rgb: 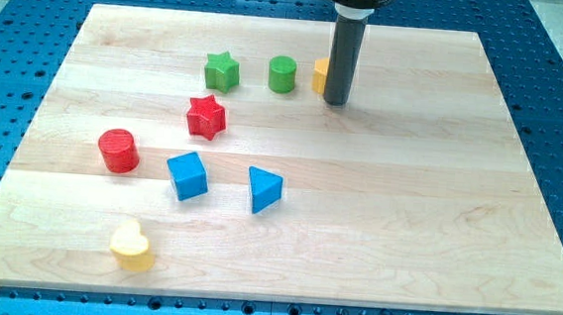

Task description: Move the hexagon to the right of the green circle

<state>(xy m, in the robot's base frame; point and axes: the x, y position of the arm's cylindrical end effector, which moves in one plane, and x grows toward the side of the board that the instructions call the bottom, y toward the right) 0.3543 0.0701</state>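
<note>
The green circle (282, 74) stands near the view's top, middle of the board. The orange hexagon (320, 76) sits just to its right, partly hidden behind my rod. My tip (335, 103) rests on the board touching or almost touching the hexagon's right side, slightly toward the view's bottom of it.
A green star (222, 71) lies left of the green circle. A red star (206, 116), a red cylinder (119, 151), a blue cube (188, 176), a blue triangle (263, 189) and a yellow heart (132, 245) lie on the wooden board (437, 208), left half.
</note>
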